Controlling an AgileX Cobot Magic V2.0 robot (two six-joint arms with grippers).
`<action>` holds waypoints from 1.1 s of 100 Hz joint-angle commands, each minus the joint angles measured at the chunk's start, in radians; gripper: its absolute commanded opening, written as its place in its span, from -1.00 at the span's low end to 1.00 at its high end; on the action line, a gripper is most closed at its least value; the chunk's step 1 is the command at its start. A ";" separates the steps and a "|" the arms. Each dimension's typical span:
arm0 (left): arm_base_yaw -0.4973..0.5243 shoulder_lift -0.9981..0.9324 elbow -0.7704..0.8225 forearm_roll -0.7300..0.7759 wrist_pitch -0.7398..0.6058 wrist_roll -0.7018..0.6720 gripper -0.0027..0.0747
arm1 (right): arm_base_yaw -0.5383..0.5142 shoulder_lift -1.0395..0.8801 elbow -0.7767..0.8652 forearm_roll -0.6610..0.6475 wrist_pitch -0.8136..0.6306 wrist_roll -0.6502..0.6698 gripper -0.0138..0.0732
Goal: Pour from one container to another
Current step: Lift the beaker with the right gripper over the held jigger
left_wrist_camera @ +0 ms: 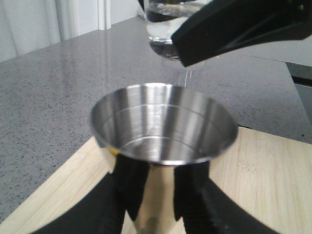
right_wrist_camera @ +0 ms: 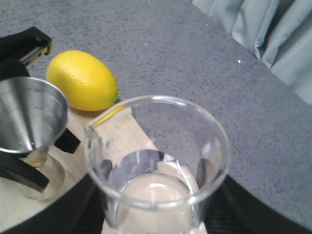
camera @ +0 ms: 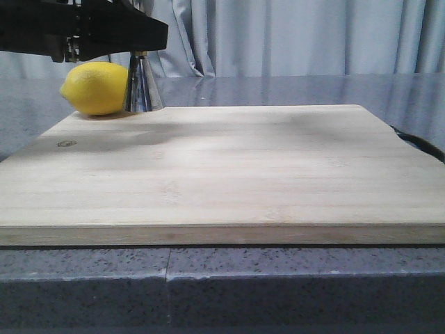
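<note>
Yellow lemon [camera: 94, 88], shiny steel jigger [left_wrist_camera: 163, 124]

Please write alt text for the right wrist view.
A clear glass beaker, held up close, has its spout turned toward a steel jigger that stands on a wooden cutting board. A yellow lemon lies behind the jigger.

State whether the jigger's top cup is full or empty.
Empty: the left wrist view shows bare steel inside the jigger, no liquid.

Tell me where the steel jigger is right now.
The jigger stands at the far left corner of the cutting board in the front view, right beside the lemon, held by the left gripper.
</note>
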 commanded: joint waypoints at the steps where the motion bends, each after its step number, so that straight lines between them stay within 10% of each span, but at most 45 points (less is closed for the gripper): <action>1: -0.007 -0.037 -0.031 -0.084 0.102 -0.008 -0.37 | 0.025 -0.011 -0.079 -0.028 -0.037 -0.054 0.00; 60: -0.007 -0.037 -0.031 -0.084 0.102 -0.008 -0.37 | 0.183 0.092 -0.200 -0.547 0.118 -0.064 0.00; 110: -0.007 -0.037 -0.031 -0.084 0.102 -0.008 -0.37 | 0.197 0.092 -0.200 -0.676 0.121 -0.069 0.00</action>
